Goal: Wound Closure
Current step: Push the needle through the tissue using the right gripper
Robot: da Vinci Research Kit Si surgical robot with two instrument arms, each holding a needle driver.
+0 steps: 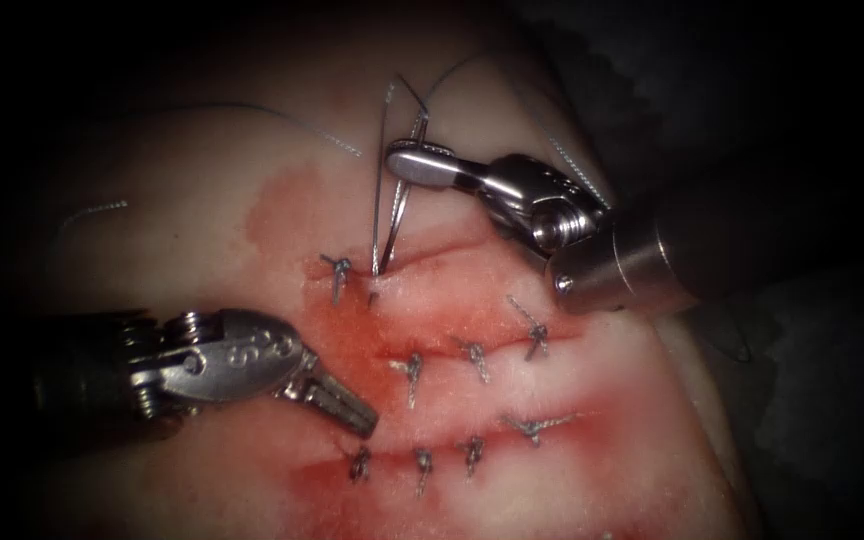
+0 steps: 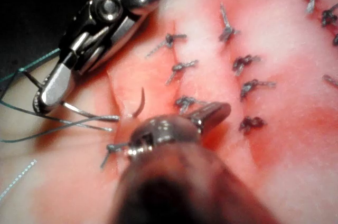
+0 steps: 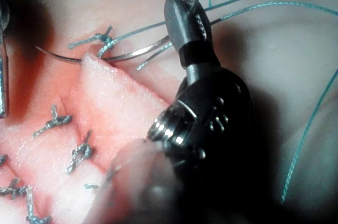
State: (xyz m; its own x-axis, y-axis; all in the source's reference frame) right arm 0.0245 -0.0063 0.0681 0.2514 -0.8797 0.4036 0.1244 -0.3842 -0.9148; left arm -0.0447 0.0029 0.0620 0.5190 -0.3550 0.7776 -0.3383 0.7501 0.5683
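Note:
My right tool (image 1: 398, 160) is above the left end of the upper cut (image 1: 472, 245), shut on the curved needle (image 1: 392, 215) near its tail. The needle runs down from the jaws into the tissue (image 1: 202, 170) beside a tied stitch (image 1: 337, 268). In the right wrist view the needle (image 3: 132, 55) passes through the cut's edge and its point shows beyond. In the left wrist view the point (image 2: 140, 102) curves out of the cut. Thread (image 1: 292, 117) trails from the needle's tail and loops above the right tool. My left tool (image 1: 357, 415) lies lower left, shut and holding nothing.
Two more cuts lie below, each closed with several knotted stitches, such as one in the middle row (image 1: 412, 368) and one in the lower row (image 1: 422, 462). Red fluid (image 1: 282, 200) stains the tissue around the cuts. Dark cloth borders the tissue at the right.

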